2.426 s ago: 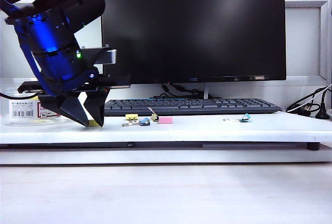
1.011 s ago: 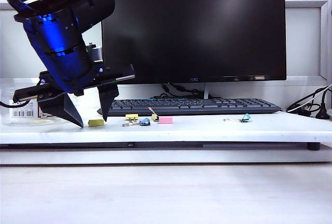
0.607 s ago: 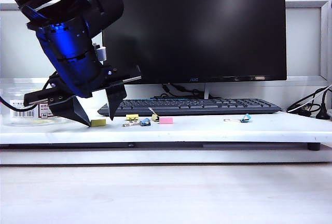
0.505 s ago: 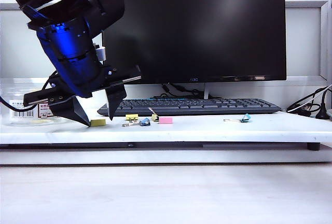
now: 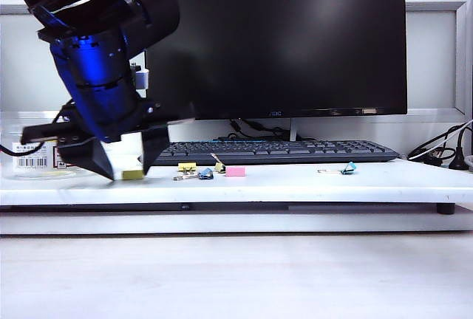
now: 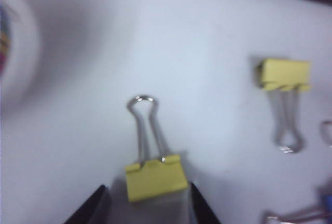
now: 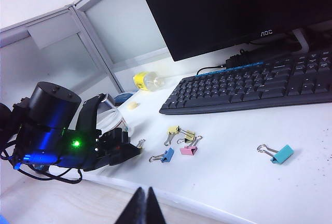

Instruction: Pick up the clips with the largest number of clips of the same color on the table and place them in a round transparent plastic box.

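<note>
Between left tool [image 6: 147, 203] fingers: yellow clip [image 6: 155, 179]; right tool [image 7: 146, 207] closed.

One yellow binder clip [image 6: 156, 179] lies flat between the left gripper's [image 6: 149, 206] open fingers, wire handles pointing away; another yellow clip [image 6: 284, 73] lies beyond it.

Left gripper [image 5: 124, 173] points down, jaws apart; right gripper [image 7: 143, 207], fingers pressed together, hangs raised.
</note>
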### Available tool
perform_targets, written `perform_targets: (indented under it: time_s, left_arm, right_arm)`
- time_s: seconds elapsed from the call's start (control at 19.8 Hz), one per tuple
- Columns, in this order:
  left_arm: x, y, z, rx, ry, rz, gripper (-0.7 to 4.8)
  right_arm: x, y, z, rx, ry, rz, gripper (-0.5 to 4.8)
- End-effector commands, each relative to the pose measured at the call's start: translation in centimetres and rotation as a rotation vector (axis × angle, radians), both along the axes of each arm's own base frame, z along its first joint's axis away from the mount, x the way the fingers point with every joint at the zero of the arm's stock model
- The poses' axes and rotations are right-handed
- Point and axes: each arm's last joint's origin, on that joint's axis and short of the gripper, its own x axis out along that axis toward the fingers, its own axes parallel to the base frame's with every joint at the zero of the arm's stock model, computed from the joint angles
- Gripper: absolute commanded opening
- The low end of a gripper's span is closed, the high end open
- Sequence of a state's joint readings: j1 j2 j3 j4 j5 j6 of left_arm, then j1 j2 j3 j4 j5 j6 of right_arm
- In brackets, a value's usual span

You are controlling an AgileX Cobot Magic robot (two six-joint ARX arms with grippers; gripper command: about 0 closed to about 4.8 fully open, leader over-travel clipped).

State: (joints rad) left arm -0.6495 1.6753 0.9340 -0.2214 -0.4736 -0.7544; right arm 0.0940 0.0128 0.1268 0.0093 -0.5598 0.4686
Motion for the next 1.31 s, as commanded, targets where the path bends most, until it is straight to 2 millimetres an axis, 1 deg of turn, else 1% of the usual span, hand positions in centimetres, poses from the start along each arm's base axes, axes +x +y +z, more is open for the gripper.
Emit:
perform_targets:
  time_s: [0.05,0.25,0.3,0.4,0.45,0.71,0.76,0.81,0.86,0.96,1.11,1.21,1.31]
  left_arm:
    - [-2.1,1.6,-3.6,0.146,0.307,-0.022,2.11]
    - [-2.0,1.6,-3.6,0.16,0.29,-0.013,2.1]
    - [-2.0,1.6,-3.6,0.157,0.282,-0.011,2.03]
    - [-1.9,1.5,-3.5,0.15,0.271,-0.014,1.4]
    - [-1.8,1.4,-3.5,0.144,0.266,-0.016,1.28]
    - [-1.6,1.0,-3.4,0.083,0.264,-0.075,1.29]
    - [-1.4,0.8,-3.2,0.076,0.266,-0.103,1.66]
    - [-1.1,0.6,-2.7,0.082,0.265,-0.108,2.9]
    - [-0.9,0.4,-2.2,0.09,0.268,-0.113,3.21]
    - [-0.5,0.3,-1.0,0.144,0.28,-0.108,3.2]
    - [0.1,0.2,1.8,0.285,0.296,-0.094,3.19]
    - [0.4,0.0,2.9,0.306,0.284,-0.086,3.19]
    - [1.0,-0.4,4.0,0.286,0.25,-0.09,3.19]
  right_arm:
    - [-0.1,0.0,0.3,0.005,-0.02,-0.003,-0.06]
    - [-0.1,0.0,0.3,0.005,-0.02,-0.002,-0.06]
    - [-0.1,0.0,0.3,0.005,-0.02,-0.002,-0.06]
    - [-0.1,0.0,0.3,0.005,-0.02,-0.003,-0.06]
    - [-0.1,0.0,0.3,0.005,-0.02,-0.003,-0.06]
    - [0.0,0.0,0.3,0.005,-0.018,-0.007,-0.06]
    - [0.0,0.0,0.3,0.005,-0.019,-0.007,-0.06]
    - [0.0,0.0,0.3,0.005,-0.018,-0.007,-0.06]
    - [0.0,0.0,0.3,0.005,-0.018,-0.007,-0.06]
    - [0.0,0.0,0.3,0.005,-0.018,-0.007,-0.06]
    - [0.0,0.0,0.3,0.006,-0.019,-0.007,-0.06]
    - [0.0,0.0,0.3,0.005,-0.019,-0.006,-0.06]
    - [0.0,0.0,0.3,0.006,-0.019,-0.006,-0.06]
